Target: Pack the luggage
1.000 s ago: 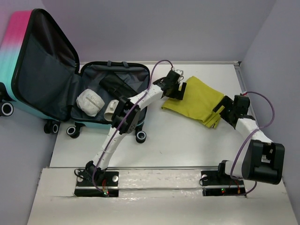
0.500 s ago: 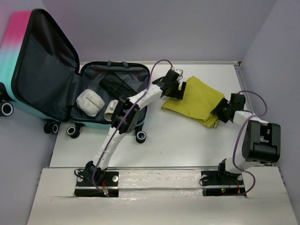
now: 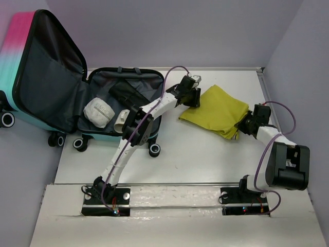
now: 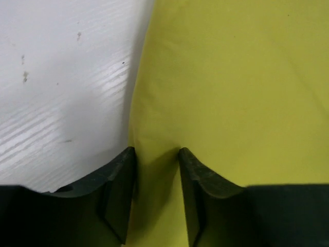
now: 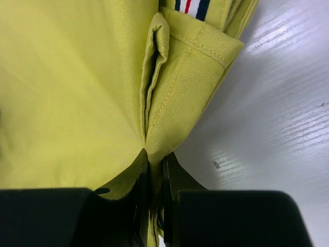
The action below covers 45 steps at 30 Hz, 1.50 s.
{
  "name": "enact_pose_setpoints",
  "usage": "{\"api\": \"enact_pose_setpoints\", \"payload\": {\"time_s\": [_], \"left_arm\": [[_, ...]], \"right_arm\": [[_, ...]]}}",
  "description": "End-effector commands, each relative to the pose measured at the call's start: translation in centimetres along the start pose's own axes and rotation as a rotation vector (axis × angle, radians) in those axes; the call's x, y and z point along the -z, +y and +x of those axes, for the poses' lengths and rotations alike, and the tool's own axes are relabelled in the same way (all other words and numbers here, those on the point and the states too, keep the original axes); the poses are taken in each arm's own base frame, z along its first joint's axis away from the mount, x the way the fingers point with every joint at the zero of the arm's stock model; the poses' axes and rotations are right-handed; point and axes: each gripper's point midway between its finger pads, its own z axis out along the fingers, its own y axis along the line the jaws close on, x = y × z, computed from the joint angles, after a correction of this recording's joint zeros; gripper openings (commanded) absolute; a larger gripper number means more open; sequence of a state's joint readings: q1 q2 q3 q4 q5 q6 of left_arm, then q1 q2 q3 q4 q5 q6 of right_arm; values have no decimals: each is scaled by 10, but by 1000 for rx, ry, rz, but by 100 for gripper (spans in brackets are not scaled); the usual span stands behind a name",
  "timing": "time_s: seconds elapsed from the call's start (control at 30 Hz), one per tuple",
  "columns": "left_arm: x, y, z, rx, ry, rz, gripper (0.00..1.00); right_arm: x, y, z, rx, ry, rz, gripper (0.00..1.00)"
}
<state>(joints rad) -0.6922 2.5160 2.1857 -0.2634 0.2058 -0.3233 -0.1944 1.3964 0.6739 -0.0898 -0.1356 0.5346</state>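
One side of the yellow cloth [image 3: 218, 107] is pinched by my right tool, and my left tool [image 4: 154, 157] is closing on the other, I think to carry it flat into the open luggage [image 3: 49, 77] at the worktop's [image 3: 195, 154] far-left corner.

Left arm [image 3: 134, 135]: white links, black joint housings, left purple cable [image 3: 177, 67] run along it. Right arm [image 3: 267, 138]: same white/black scheme, one big boxy black housing [image 3: 290, 172], right purple cable [image 3: 262, 162]. Bases are black plates [image 3: 105, 198] on a white rail [image 3: 175, 195] at the near edge of the bench [image 3: 195, 154], with red and green LEDs [image 3: 114, 210] lit. Left end effector [image 4: 157, 154]: matte black fingers with rounded tips. Right end effector [image 5: 154, 162]: black, with blocky finger bodies.
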Motion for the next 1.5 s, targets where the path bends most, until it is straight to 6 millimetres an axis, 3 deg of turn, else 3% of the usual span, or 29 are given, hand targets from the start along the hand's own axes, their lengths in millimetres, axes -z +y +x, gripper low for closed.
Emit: {"api": "enact_pose_setpoints", "payload": {"time_s": [0.0, 0.1, 0.17, 0.3, 0.37, 0.4, 0.43, 0.47, 0.5, 0.53, 0.6, 0.63, 0.67, 0.7, 0.73, 0.77, 0.83, 0.87, 0.9, 0.93, 1.0, 1.07, 1.1, 1.13, 1.17, 1.2, 1.27, 1.4, 1.47], "left_arm": [[-17, -20, 12, 60, 22, 135, 28], [-17, -25, 12, 74, 19, 166, 6], [-10, -31, 6, 72, 3, 185, 6], [38, -54, -39, 59, -111, 236, 6], [90, -81, -90, 20, -237, 279, 6], [126, -94, -116, 2, -299, 295, 6], [145, -97, -131, -9, -338, 291, 6], [182, -107, -154, -31, -395, 299, 6], [189, -105, -163, -35, -421, 293, 6], [219, -99, -177, -33, -453, 278, 6], [254, -89, -196, -38, -508, 245, 6], [285, -84, -203, -36, -536, 218, 6], [301, -56, -213, -13, -570, 148, 6], [328, -47, -212, -5, -590, 120, 6], [343, -33, -213, 10, -604, 96, 6], [360, -3, -217, 40, -627, 48, 6], [392, 22, -203, 82, -649, 2, 6], [402, 37, -199, 102, -661, -30, 6], [406, 73, -185, 151, -651, -100, 6], [438, 79, -183, 158, -717, -151, 6], [466, 119, -160, 212, -754, -264, 6], [484, 154, -143, 262, -781, -390, 28], [491, 178, -125, 299, -772, -463, 51], [498, 195, -115, 322, -768, -516, 98], [502, 207, -105, 333, -752, -571, 99], [512, 205, -98, 334, -753, -597, 99], [536, 201, -93, 326, -807, -655, 99], [607, 154, -78, 305, -993, -682, 99], [627, 146, -65, 317, -1034, -717, 99]], "right_arm": [[1, 13, -6, 25, -14, -62, 7], [0, 18, -3, 31, -1, -93, 7], [2, 25, -2, 34, 5, -129, 7], [18, 57, -15, 41, -23, -240, 7], [34, 84, -31, 65, -68, -302, 7], [40, 102, -27, 96, -59, -334, 7], [52, 125, -41, 120, -97, -371, 7], [62, 148, -36, 164, -103, -402, 7], [67, 154, -48, 166, -131, -402, 7], [77, 177, -39, 202, -118, -438, 7], [95, 218, -50, 227, -150, -507, 7], [100, 235, -48, 241, -146, -540, 7], [108, 260, -35, 270, -121, -592, 7], [115, 288, -39, 278, -124, -638, 7], [124, 315, -21, 311, -94, -695, 7], [129, 334, -13, 331, -82, -729, 7], [138, 383, -2, 363, -62, -805, 7], [151, 407, 26, 401, -23, -863, 7], [156, 424, 39, 422, 1, -897, 7], [155, 449, 49, 435, 13, -931, 7], [162, 477, 87, 471, 68, -982, 7], [136, 498, 117, 497, 103, -974, 10], [121, 498, 135, 530, 148, -948, 41], [104, 496, 147, 552, 190, -919, 59], [81, 507, 159, 579, 212, -911, 89], [67, 498, 169, 608, 257, -862, 99], [53, 503, 176, 643, 267, -857, 100], [61, 506, 168, 701, 226, -885, 100], [69, 509, 159, 714, 193, -893, 100]]}}
